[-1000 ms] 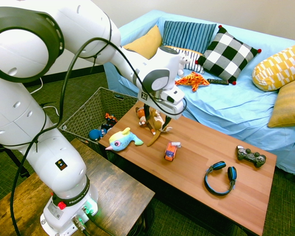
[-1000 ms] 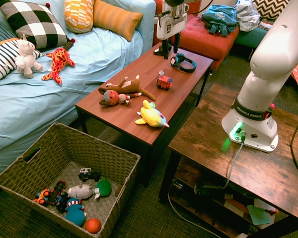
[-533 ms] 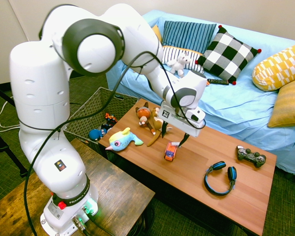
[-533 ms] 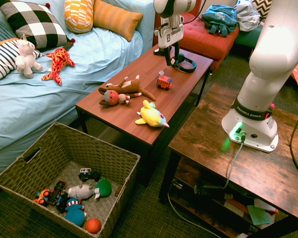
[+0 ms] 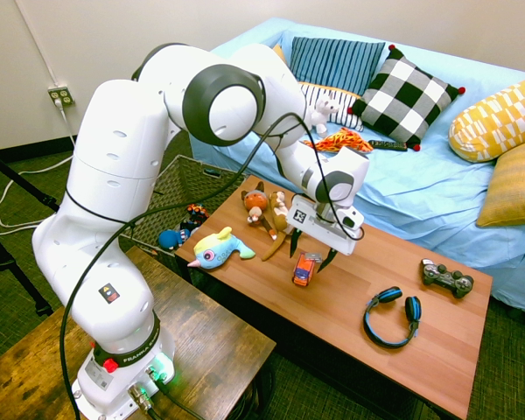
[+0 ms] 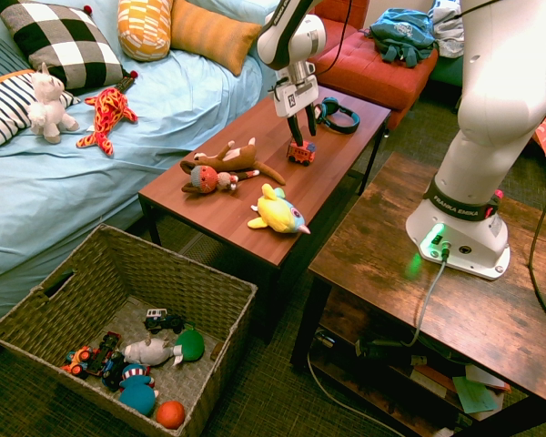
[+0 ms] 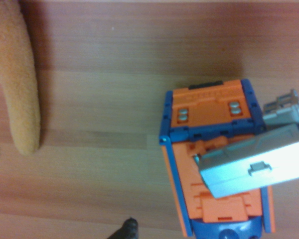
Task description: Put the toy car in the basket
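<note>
Sofa (image 5: 402, 175) runs along the far side, light blue cover, with checked, striped and yellow cushions on it. Wooden counter (image 5: 376, 332) sits in front of it. Basket (image 6: 118, 282) is on the floor at the counter's end, well apart from the car; small toys lie in its bottom, mesh looks woven in the second exterior view. White arm (image 5: 157, 149) reaches over the counter from its stand. Plush monkey (image 6: 220, 168) lies on the counter, plush fish (image 6: 278, 211) nearer the counter's edge, just beside it. Headphones (image 5: 392, 317) and game controller (image 5: 447, 279) are toward the counter's other end. Hand (image 5: 312, 252) points steeply down right over the toy car (image 5: 304, 269), fingers spread apart on either side of it, not clamped; cannot tell if they touch it. Toy car sits on the counter, between monkey and headphones. Wrist view: car close up, orange body, blue trim, grey top (image 7: 254, 159); an orange plush limb (image 7: 17, 74) lies beside it, apart.
</note>
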